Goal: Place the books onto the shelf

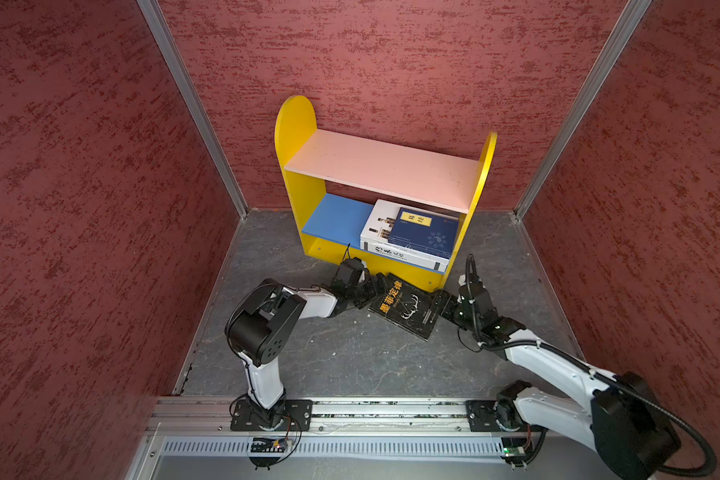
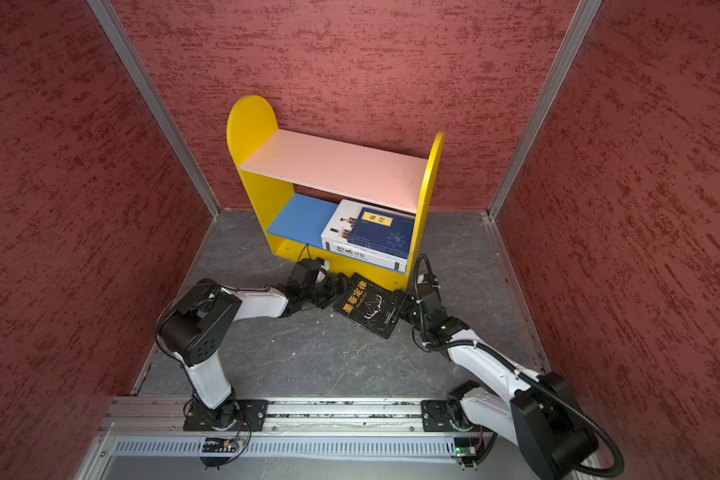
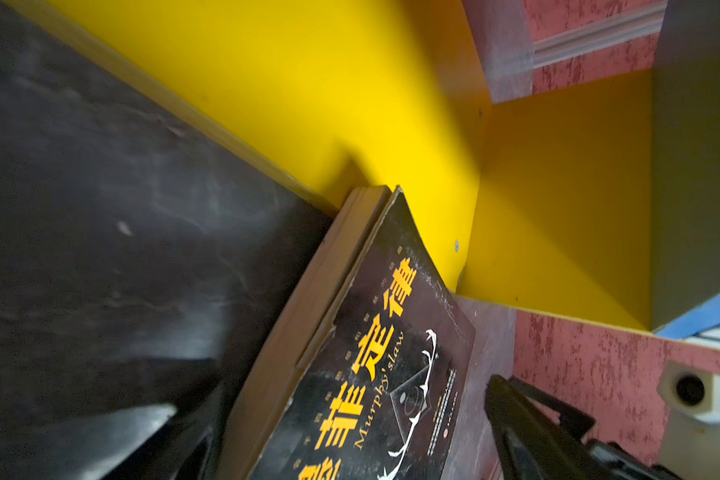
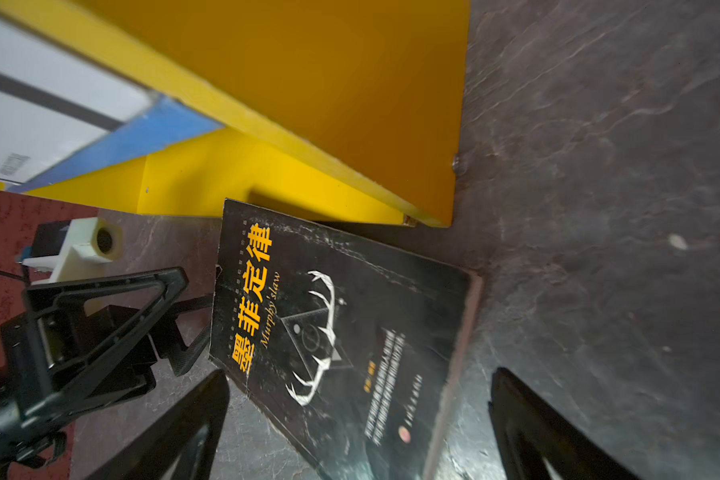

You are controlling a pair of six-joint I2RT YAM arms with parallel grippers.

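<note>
Red rough-plaster walls [image 1: 80, 166] box in a dark grey stone-look floor [image 1: 350, 357], w/ the shelf [image 1: 296, 124] standing at the back, past both pincers' tips. Between my two pincers, in both top views, sits the black book [image 1: 408, 307] w/ orange characters, cover up. The left pincer [image 1: 377, 286] is at its title side and the right pincer [image 1: 443, 301] at the opposite side, approx facing each other across it. Left wrist cam: the left pincer [image 3: 331, 395] has its jaws spread wide w/ the book [image 3: 371, 374] running out between them, far corner touching the shelf's yellow front board [image 3: 308, 104]. Can't tell if either finger actually presses the book. Right wrist cam: the right pincer [image 4: 360, 374] is likewise wide open, the book [image 4: 341, 324] between its fingers, nothing clamped that I can see. I also can't tell whether the book lies flat on the floor or is tipped up a bit. Beyond the pincers and higher up, the blue lower board [image 1: 337, 216] carries a flat stack at the end nearer the right pincer: a navy book [image 1: 427, 232] w/ yellow label on top of white books [image 1: 377, 230]. The pink upper board [image 1: 383, 166] is above that.
</note>
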